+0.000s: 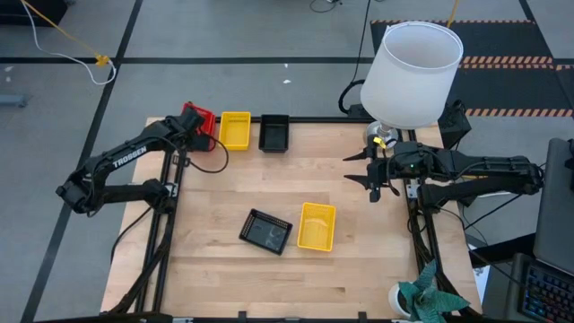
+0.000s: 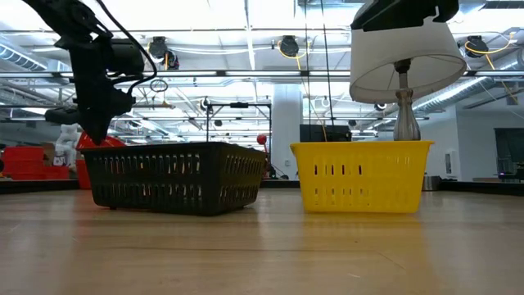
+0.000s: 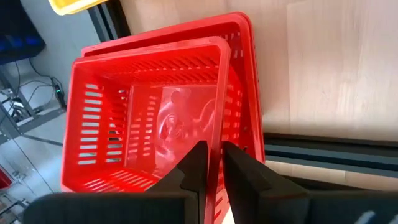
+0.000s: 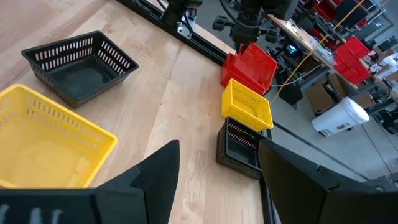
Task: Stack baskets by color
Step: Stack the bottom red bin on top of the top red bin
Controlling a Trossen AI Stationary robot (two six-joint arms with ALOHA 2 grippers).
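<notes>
Two red baskets point(image 3: 155, 112) sit nested at the table's far left corner point(image 1: 201, 119), the upper one askew in the lower. My left gripper point(image 3: 215, 149) stands over them, slanting down. Its fingers are slightly apart, astride the upper basket's wall. Beside the red ones along the far edge stand a yellow basket point(image 1: 235, 129) and a black basket point(image 1: 273, 132). A loose black basket point(image 1: 266, 231) and a loose yellow basket point(image 1: 316, 226) rest on their bottoms mid-table. My right gripper point(image 1: 371, 170) hangs open above the table's right side, holding nothing. My left gripper has one finger point(image 3: 194, 167) inside the upper red basket and the other point(image 3: 244, 171) outside it, astride one side wall at its rim point(image 3: 217, 134). The fingers come from above, slanting down. Whether they touch the wall I cannot tell.
A lamp with a large white shade point(image 1: 413, 70) stands at the far right corner, above my right arm. A small green plant point(image 1: 429, 301) sits at the near right corner. Bare wood lies between the far row and the two loose baskets.
</notes>
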